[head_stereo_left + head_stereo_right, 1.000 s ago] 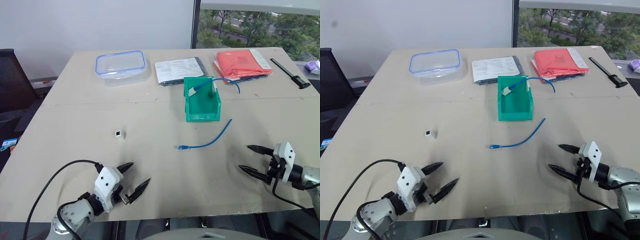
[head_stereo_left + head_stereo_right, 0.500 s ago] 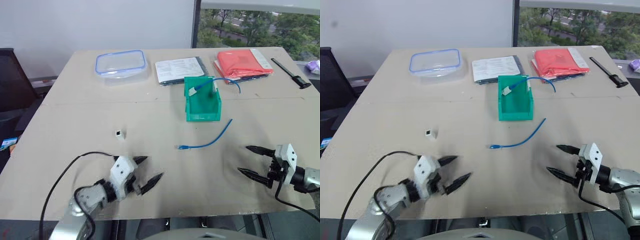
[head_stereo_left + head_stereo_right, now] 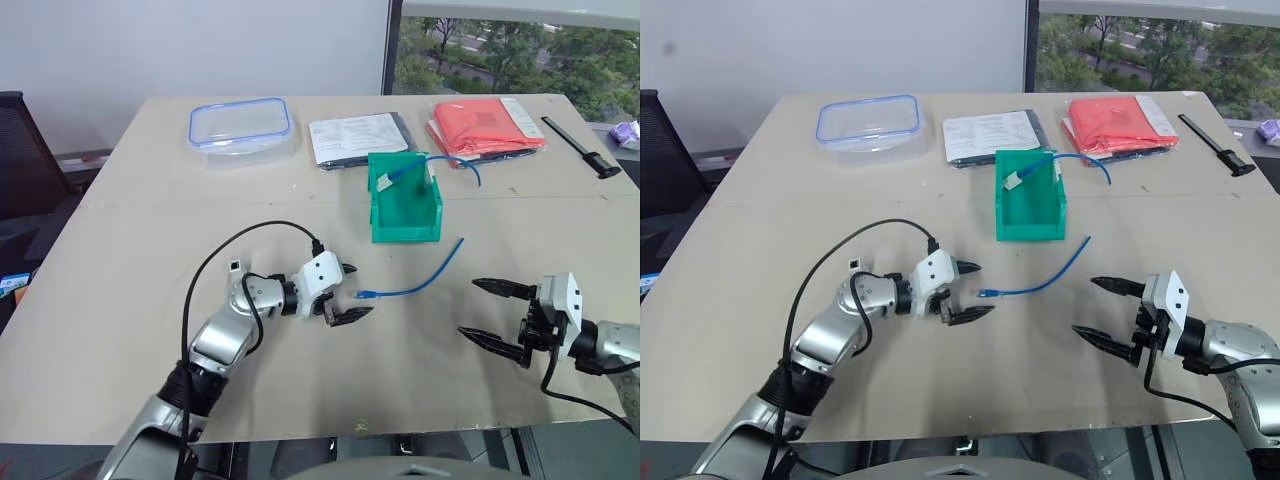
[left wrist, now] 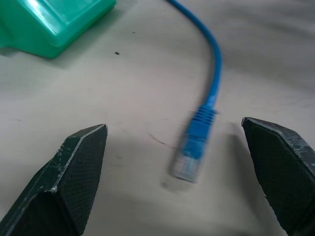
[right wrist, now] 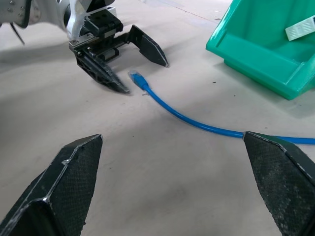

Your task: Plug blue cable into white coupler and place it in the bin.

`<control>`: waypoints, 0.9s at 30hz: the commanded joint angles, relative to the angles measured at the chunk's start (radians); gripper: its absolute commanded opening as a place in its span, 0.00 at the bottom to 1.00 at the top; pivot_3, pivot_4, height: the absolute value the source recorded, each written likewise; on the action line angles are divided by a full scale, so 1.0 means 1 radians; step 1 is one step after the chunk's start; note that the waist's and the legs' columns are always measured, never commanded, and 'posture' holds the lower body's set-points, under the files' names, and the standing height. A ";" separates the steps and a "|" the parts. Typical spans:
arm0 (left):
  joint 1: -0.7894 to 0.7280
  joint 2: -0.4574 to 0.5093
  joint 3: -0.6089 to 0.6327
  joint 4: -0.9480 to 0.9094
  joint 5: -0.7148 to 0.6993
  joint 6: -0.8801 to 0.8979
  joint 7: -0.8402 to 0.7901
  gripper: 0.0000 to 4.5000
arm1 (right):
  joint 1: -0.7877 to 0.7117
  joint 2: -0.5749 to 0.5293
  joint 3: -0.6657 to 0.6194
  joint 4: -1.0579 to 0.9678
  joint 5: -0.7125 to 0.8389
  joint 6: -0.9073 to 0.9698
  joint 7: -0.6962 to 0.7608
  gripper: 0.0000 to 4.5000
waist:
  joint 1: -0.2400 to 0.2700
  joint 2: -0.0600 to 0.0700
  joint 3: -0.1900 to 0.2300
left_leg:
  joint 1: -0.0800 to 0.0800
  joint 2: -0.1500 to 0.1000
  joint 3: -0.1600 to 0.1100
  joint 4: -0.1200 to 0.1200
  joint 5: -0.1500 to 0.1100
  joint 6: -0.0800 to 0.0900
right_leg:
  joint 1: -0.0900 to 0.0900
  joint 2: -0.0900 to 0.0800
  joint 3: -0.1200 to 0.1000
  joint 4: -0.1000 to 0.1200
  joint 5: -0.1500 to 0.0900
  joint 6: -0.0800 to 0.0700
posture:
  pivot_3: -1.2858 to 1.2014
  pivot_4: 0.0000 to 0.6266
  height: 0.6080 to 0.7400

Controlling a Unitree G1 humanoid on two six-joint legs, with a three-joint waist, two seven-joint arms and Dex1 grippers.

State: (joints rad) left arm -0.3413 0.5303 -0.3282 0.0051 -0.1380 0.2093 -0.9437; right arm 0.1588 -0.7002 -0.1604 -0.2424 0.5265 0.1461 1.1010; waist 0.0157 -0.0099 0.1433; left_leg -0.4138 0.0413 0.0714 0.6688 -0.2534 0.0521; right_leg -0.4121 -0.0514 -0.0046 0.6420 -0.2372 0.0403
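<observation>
1. Left gripper (image 3: 349, 293) wide open, holding nothing, fingers either side of the cable (image 3: 420, 279) plug end, not touching.
2. Right gripper (image 3: 492, 312) wide open, empty, near the table's (image 3: 150, 200) front edge, apart from the cable.
3. Cable lies on the table just in front of the bin (image 3: 404, 216).
4. Coupler (image 3: 234, 266) on the table, partly hidden beside the left arm.
5. Bin upright, mid-table, with another blue cable (image 3: 440, 163) draped in it.

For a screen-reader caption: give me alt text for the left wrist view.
The blue cable's clear plug lies on the table between the open left gripper's black fingers, untouched. A corner of the green bin sits beyond.
</observation>
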 commanded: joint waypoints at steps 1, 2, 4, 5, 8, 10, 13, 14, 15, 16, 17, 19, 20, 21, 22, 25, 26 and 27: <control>-0.048 0.020 -0.005 0.078 0.030 -0.004 -0.047 1.00 | 0.018 0.003 -0.036 -0.040 0.003 -0.022 -0.016 1.00 | -0.001 0.000 0.000 | 0.000 0.000 0.000 0.000 0.000 0.000 | 0.000 0.000 0.000 0.000 0.000 0.000 | 0.52 0.24 1.00; -0.057 0.019 -0.009 0.084 0.028 -0.001 -0.061 1.00 | 0.022 0.005 -0.036 -0.043 0.003 -0.023 -0.020 1.00 | -0.001 0.000 0.000 | 0.000 0.000 0.000 0.001 0.000 0.000 | 0.000 -0.001 0.000 0.000 0.000 0.000 | 0.52 0.24 1.00; -0.064 0.026 -0.027 0.083 0.031 0.005 -0.098 1.00 | 0.033 0.012 -0.033 -0.053 0.000 -0.027 -0.031 1.00 | -0.003 0.000 0.000 | 0.000 0.000 0.001 0.001 0.000 0.000 | 0.000 -0.001 0.001 0.000 0.000 0.000 | 0.52 0.24 1.00; -0.065 0.027 -0.032 0.083 0.033 0.006 -0.111 1.00 | 0.037 0.015 -0.032 -0.056 -0.001 -0.028 -0.035 1.00 | -0.002 0.000 0.000 | 0.000 0.000 0.001 0.001 0.000 0.000 | 0.000 -0.001 0.001 0.000 0.000 0.000 | 0.52 0.24 1.00; -0.068 0.037 -0.040 0.098 0.045 0.001 -0.142 0.94 | 0.049 0.024 -0.032 -0.066 -0.005 -0.031 -0.046 1.00 | -0.002 0.000 0.000 | 0.000 0.000 0.001 0.001 0.000 0.000 | 0.000 -0.001 0.001 0.000 0.000 0.000 | 0.52 0.24 1.00; -0.072 0.049 -0.045 0.112 0.059 -0.018 -0.161 0.81 | 0.057 0.026 -0.031 -0.071 -0.005 -0.033 -0.051 1.00 | -0.002 0.000 0.000 | 0.000 0.000 0.001 0.001 0.000 0.000 | 0.000 -0.001 0.001 0.000 0.000 0.000 | 0.52 0.24 1.00; -0.078 0.053 -0.051 0.123 0.067 -0.036 -0.176 0.49 | 0.064 0.027 -0.026 -0.072 -0.006 -0.038 -0.052 1.00 | -0.002 0.000 0.000 | 0.000 0.000 0.001 0.000 0.000 0.000 | 0.000 0.000 0.001 0.000 0.000 0.000 | 0.52 0.24 1.00; -0.081 0.052 -0.053 0.127 0.067 -0.041 -0.183 0.36 | 0.061 0.029 -0.021 -0.071 -0.008 -0.037 -0.054 1.00 | -0.002 0.000 0.000 | 0.000 0.000 0.001 0.000 0.000 0.000 | 0.000 0.000 0.001 0.000 0.000 0.000 | 0.52 0.24 1.00; -0.083 0.051 -0.054 0.128 0.068 -0.045 -0.188 0.27 | 0.058 0.030 -0.018 -0.070 -0.009 -0.036 -0.055 1.00 | -0.002 0.000 0.000 | 0.000 0.000 0.001 0.001 0.000 0.000 | 0.000 0.000 0.001 0.000 0.000 0.000 | 0.52 0.24 1.00; -0.084 0.049 -0.054 0.129 0.065 -0.048 -0.193 0.15 | 0.055 0.031 -0.014 -0.073 -0.009 -0.033 -0.058 1.00 | -0.002 0.000 0.000 | 0.000 0.000 0.001 0.001 0.000 0.000 | 0.000 0.000 0.001 0.000 0.000 0.000 | 0.52 0.24 1.00; -0.085 0.046 -0.054 0.128 0.061 -0.051 -0.197 0.04 | 0.052 0.033 -0.012 -0.076 -0.006 -0.028 -0.060 1.00 | -0.002 0.000 0.000 | 0.000 0.000 0.001 0.001 0.000 0.000 | 0.001 0.000 0.001 0.000 0.000 0.000 | 0.52 0.24 1.00; -0.086 0.037 -0.047 0.121 0.046 -0.048 -0.204 0.01 | 0.051 0.041 -0.010 -0.094 0.023 0.007 -0.073 1.00 | -0.002 0.000 0.000 | 0.000 0.000 0.001 0.001 0.000 0.000 | 0.001 0.000 0.001 0.000 0.000 0.000 | 0.52 0.24 1.00; -0.086 0.027 -0.037 0.107 0.020 -0.026 -0.210 0.01 | 0.052 0.052 -0.015 -0.122 0.077 0.068 -0.103 1.00 | -0.002 0.000 0.000 | 0.000 0.000 0.001 0.001 0.000 0.000 | 0.001 0.000 0.001 0.000 0.000 0.000 | 0.52 0.24 1.00; -0.086 0.015 -0.024 0.088 -0.012 0.006 -0.214 0.01 | 0.054 0.061 -0.021 -0.153 0.137 0.136 -0.135 1.00 | -0.002 0.000 0.000 | 0.000 0.000 0.001 0.001 0.000 0.000 | 0.001 0.000 0.001 0.000 0.000 0.000 | 0.52 0.24 1.00; -0.090 -0.006 -0.005 0.058 -0.059 0.060 -0.214 0.01 | 0.063 0.059 -0.022 -0.192 0.216 0.227 -0.172 1.00 | -0.001 0.000 0.000 | 0.000 0.000 0.001 0.001 0.000 0.000 | 0.000 0.000 0.001 0.000 0.000 0.001 | 0.52 0.24 1.00; -0.108 -0.079 0.062 -0.026 -0.209 0.240 -0.189 0.01 | 0.082 0.039 -0.011 -0.278 0.369 0.417 -0.247 1.00 | 0.002 -0.002 0.001 | -0.001 0.002 0.000 0.001 0.000 0.000 | 0.000 -0.001 0.000 0.001 0.002 0.004 | 0.52 0.24 1.00; -0.116 -0.106 0.086 -0.057 -0.268 0.312 -0.173 0.01 | 0.085 0.036 -0.013 -0.296 0.417 0.463 -0.267 1.00 | 0.001 -0.004 0.002 | -0.002 0.003 -0.001 0.001 0.000 0.000 | 0.000 -0.002 0.000 0.001 0.002 0.004 | 0.52 0.24 1.00; -0.121 -0.123 0.102 -0.079 -0.307 0.364 -0.161 0.01 | 0.087 0.034 -0.017 -0.307 0.451 0.497 -0.283 1.00 | -0.001 -0.005 0.003 | -0.002 0.003 -0.001 0.002 0.000 0.000 | 0.000 -0.002 0.000 0.001 0.002 0.004 | 0.52 0.24 1.00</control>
State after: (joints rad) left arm -0.4323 0.4179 -0.2804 0.0059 -0.3543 0.4904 -1.1217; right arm 0.2400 -0.6521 -0.1630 -0.5023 0.8971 0.5800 0.8480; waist 0.0151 -0.0153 0.1464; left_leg -0.4155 0.0439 0.0706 0.6708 -0.2533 0.0523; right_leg -0.4116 -0.0534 -0.0048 0.6427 -0.2348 0.0446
